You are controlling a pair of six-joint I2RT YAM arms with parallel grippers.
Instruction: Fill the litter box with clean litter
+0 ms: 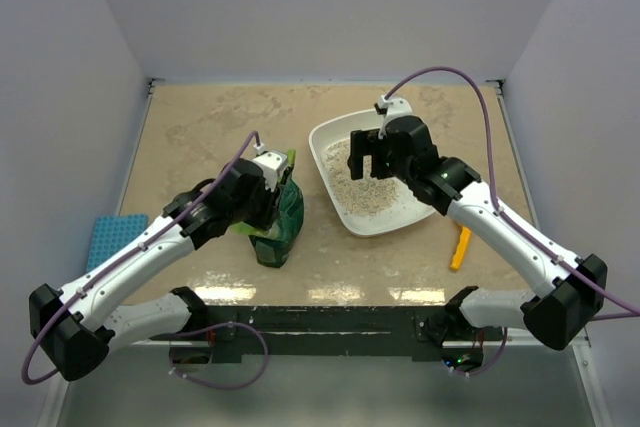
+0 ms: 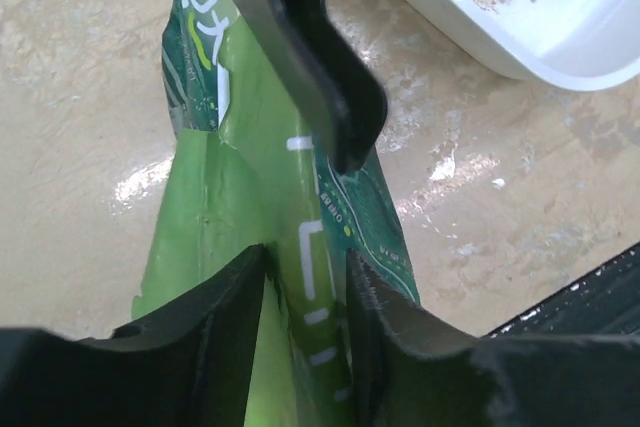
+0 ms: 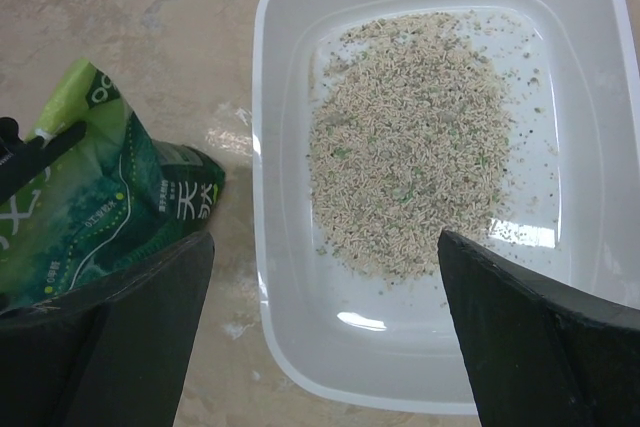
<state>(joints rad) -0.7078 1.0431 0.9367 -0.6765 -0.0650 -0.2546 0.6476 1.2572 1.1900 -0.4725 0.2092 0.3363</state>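
Tan table (image 1: 200, 127) carries the litter box (image 3: 280, 277) just to the right of the green bag (image 1: 280, 222), and litter (image 3: 410, 147) is already heaped inside. The left gripper (image 2: 308, 267) is closing on the bag top. The right gripper (image 3: 325, 237) hangs with its jaws wide apart above the box. I think any next pour must tip rightward.

From above, the right tool (image 1: 362, 162) covers part of the litter box (image 1: 398, 221) and some clean litter (image 1: 362, 197). The left tool (image 1: 280, 175) hides the top of the green bag (image 1: 278, 235). The yellow thing (image 1: 460, 247) on the table (image 1: 200, 127) is too small to tell.
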